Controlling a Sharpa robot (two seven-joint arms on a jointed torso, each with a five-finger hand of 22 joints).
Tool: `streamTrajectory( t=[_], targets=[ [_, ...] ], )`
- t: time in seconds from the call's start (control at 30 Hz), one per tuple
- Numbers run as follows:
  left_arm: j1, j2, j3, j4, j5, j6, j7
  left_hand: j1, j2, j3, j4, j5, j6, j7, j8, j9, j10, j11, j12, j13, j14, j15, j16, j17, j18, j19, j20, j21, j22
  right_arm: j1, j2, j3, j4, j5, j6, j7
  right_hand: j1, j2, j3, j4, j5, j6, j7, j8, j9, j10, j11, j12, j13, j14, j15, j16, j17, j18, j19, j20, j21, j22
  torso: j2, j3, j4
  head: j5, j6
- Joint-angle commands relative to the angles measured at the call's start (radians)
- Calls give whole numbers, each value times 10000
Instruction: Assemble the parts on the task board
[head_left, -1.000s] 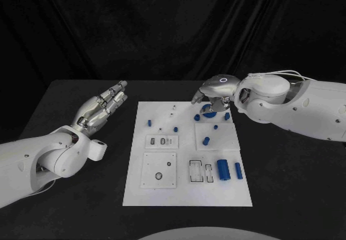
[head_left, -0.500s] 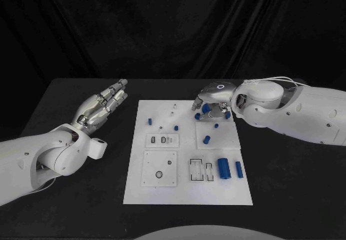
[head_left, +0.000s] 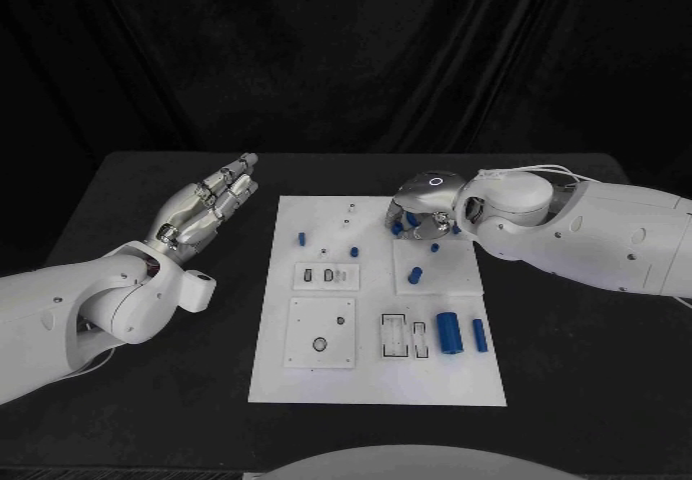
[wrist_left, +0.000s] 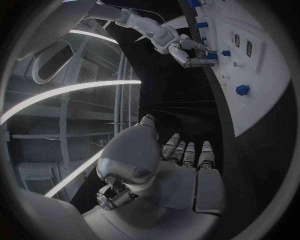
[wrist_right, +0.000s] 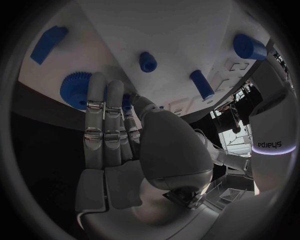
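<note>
The white task board (head_left: 375, 380) lies in the middle of the black table. My right hand (head_left: 423, 210) hovers low over its far right corner. Its straight fingers (wrist_right: 103, 115) reach onto a blue gear (wrist_right: 74, 91), and the thumb lies beside them with a small blue piece at its tip. Blue pegs (wrist_right: 147, 62) (wrist_right: 201, 84) stand close by. I cannot make out a grip on any part. My left hand (head_left: 209, 205) is held off the board's left edge with its fingers stretched out and apart, holding nothing.
More blue parts sit on the board: a peg (head_left: 302, 238) at the far left, a peg (head_left: 414, 277) on the right square plate, and two cylinders (head_left: 449, 333) near the right edge. Plates with holes (head_left: 320, 333) and slots (head_left: 402, 338) lie nearer me.
My right hand has come down and slightly nearer over the blue gear, now covering most of it. The left hand has stayed where it was.
</note>
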Motion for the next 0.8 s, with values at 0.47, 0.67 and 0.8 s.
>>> streamTrajectory(
  t=[0.47, 0.67, 0.8],
  targets=[
    [33, 55, 10, -89, -26, 359, 2293, 151, 121, 101, -38, 232, 38, 6, -33, 10, -13, 143, -7, 2, -4, 123, -36, -10, -51, 8, 63, -34, -14, -186, 126, -38, -278, -228, -1319, 560, 495, 125, 1507, -202, -719, 1690, 95, 531, 397, 1946, -301, 146, 4, 19, -81, 526, 344, 51, -683, -4, 1125, 1275, 6, -19, -10, 74, -43],
    [33, 33, 10, -105, -26, 407, 2228, 309, 136, 177, -113, 487, 84, 52, -45, 17, -12, 165, -18, 2, -4, 181, -36, -10, -11, 8, 176, -34, -14, -75, 48, -37, -119, -227, -1725, 629, 507, 103, 1545, -196, -1057, 1905, 110, 559, 517, 2268, -348, 31, -8, 7, -88, 713, 444, 71, -832, -14, 1426, 1621, 13, -27, -6, 139, -43],
    [33, 37, 9, -123, -26, 429, 2197, 381, 136, 211, -152, 603, 92, 60, -51, 17, -12, 164, -26, 0, -4, 189, -36, -10, 10, 8, 206, -34, -14, 137, 109, -36, -47, -207, -1660, 592, 457, 68, 1517, -148, -1170, 1901, 106, 530, 534, 2286, -341, -27, -12, -16, -80, 746, 461, 70, -889, -4, 1484, 1702, 17, -34, -3, 113, -23]
  ],
)
